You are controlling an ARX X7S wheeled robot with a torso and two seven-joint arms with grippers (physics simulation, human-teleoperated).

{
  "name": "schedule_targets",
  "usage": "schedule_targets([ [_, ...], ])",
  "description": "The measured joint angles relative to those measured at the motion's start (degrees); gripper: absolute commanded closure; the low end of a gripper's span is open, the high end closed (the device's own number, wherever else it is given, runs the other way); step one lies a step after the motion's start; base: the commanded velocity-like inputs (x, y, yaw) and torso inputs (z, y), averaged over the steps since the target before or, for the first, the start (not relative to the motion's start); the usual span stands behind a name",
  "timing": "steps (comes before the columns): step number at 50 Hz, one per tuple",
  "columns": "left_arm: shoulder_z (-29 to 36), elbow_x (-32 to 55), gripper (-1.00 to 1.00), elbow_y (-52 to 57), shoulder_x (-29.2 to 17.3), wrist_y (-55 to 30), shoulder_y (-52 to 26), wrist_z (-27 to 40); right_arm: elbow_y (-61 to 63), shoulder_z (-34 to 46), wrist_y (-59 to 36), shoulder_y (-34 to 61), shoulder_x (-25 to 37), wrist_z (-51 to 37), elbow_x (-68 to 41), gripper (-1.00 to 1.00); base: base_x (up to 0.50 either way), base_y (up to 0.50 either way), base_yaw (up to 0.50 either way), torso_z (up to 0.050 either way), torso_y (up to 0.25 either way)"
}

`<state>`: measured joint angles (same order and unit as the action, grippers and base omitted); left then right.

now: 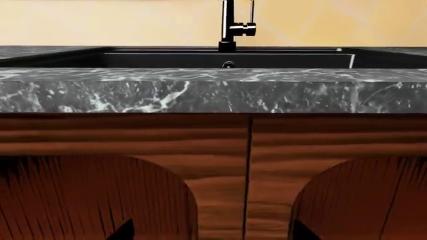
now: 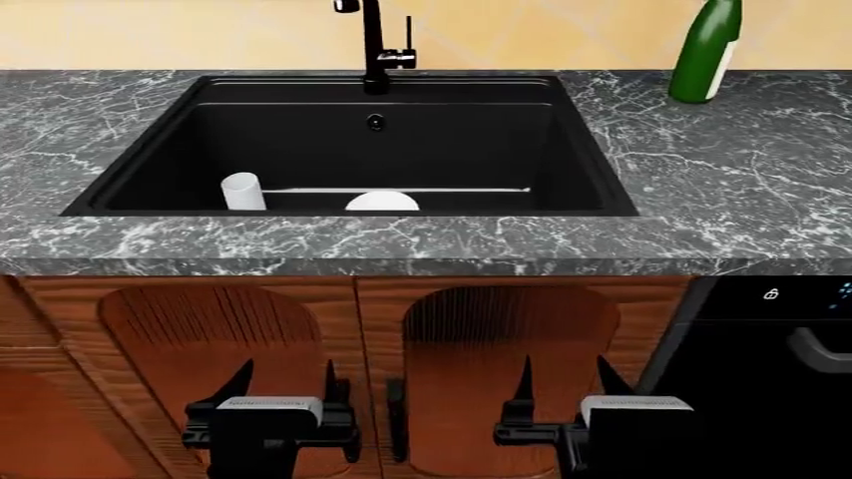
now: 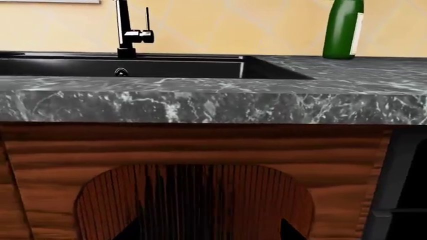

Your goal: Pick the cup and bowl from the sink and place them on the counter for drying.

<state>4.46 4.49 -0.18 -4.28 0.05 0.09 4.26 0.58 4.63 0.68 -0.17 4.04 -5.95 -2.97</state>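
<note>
Dark veined marble forms the surface (image 2: pixel 745 190), set on wood cabinet doors (image 2: pixel 213 349) with a cream wall behind. One sink (image 2: pixel 586 150) is cut into it, with one faucet (image 2: pixel 375 50) at its far rim.

Count: one cup (image 2: pixel 242 191), one bowl (image 2: pixel 382 202), one green bottle (image 2: pixel 703 50), two pincers.

Both task items lie in the sink on its floor, clear of its near wall. The cup stands at the near left, slightly tilted. The bowl sits to its right, near the middle, with only its upper part visible above the surface edge. They are apart from each other. The bottle stands on the surface at the far right, well clear of the sink.

Only the head view shows the cup, the bowl and the basin floor. Both wrist views sit slightly above surface level and show the marble edge, the cabinet doors, the faucet and the far sink wall; neither shows the cup or bowl. The right wrist view also shows the bottle; the left wrist view does not. A dark appliance panel (image 2: pixel 772 369) stands right of the cabinets.

The left pincer (image 2: pixel 282 384) and right pincer (image 2: pixel 562 379) are low in front of the cabinet doors, both released, fingers spread, grasping nothing. The cup and bowl lie well beyond and above both, with the surface edge between.
</note>
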Motion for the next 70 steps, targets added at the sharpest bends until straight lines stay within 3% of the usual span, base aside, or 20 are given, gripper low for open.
schedule_targets([
  [18,1.68,1.07,-1.0,-0.27,-0.97,-0.64,-0.64,1.54,0.0,1.82,0.18,0.14,1.34,-1.61,-0.47,-1.0,0.25,0.48,0.0,0.0,0.0],
  [25,2.2,1.31,-1.0,-0.32,-1.39,-0.75,-0.95,2.27,0.03,2.45,0.48,0.2,1.67,-2.04,-0.87,-1.0,0.02,0.03,0.0,0.0,0.0],
  [65,4.32,2.86,-1.0,-0.53,-3.58,1.67,-0.58,4.31,-0.4,4.84,0.49,0.65,3.65,-4.49,-2.23,-1.0,0.0,0.0,0.0,0.049,0.0],
  [70,4.66,2.93,-1.0,-0.57,-3.67,1.41,-0.8,4.62,-0.44,5.07,0.52,0.67,3.84,-4.72,-2.41,-1.0,0.0,0.0,0.0,0.0,0.0],
])
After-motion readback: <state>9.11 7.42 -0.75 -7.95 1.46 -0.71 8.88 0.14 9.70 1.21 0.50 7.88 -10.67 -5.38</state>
